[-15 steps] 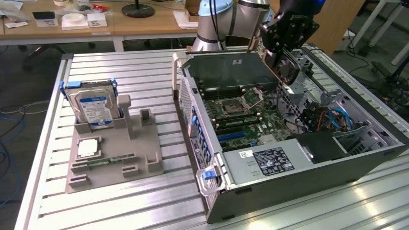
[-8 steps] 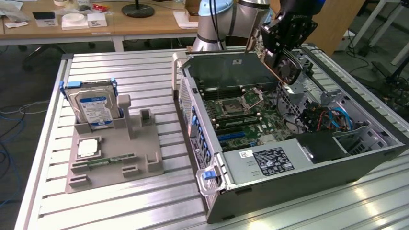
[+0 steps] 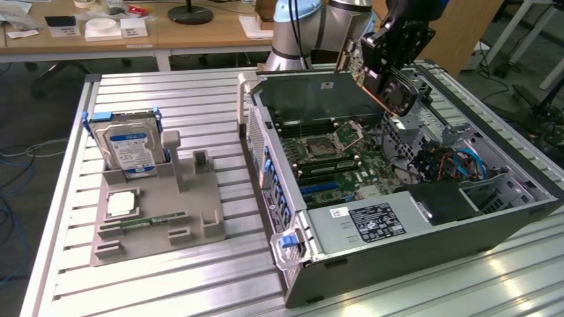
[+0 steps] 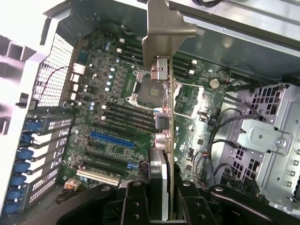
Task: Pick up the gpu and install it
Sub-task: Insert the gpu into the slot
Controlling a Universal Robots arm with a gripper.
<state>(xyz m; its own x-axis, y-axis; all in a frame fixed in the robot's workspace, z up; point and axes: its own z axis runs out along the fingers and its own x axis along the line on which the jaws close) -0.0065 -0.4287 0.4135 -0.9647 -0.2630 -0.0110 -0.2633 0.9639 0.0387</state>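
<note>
Slatted aluminium makes up the desk (image 3: 176,284), with wooden furniture and clutter along the back of the room. On it lies an open computer case (image 3: 423,244), side panel off and motherboard (image 3: 331,155) exposed. The tool (image 4: 166,201) hangs above the far end of the case, its fingers pressed in on the gpu (image 3: 397,91). It pinches the card by its upper edge so that the card hangs edge-down beneath it, metal bracket sticking out to one side. The pick-up therefore looks done. The card is lifted clear of everything and touches neither the board nor the case walls. The install is not yet done: the card is above the motherboard and no part of it sits in a slot. In the wrist view the expansion slots, among them a blue slot (image 4: 111,139), lie below the tool and off to one side of the card's edge, all of them bare. Well away from the tool, beside the case, a grey holder tray (image 3: 154,224) keeps a hard drive (image 3: 129,148) upright and a memory stick (image 3: 154,221) lying flat.
</note>
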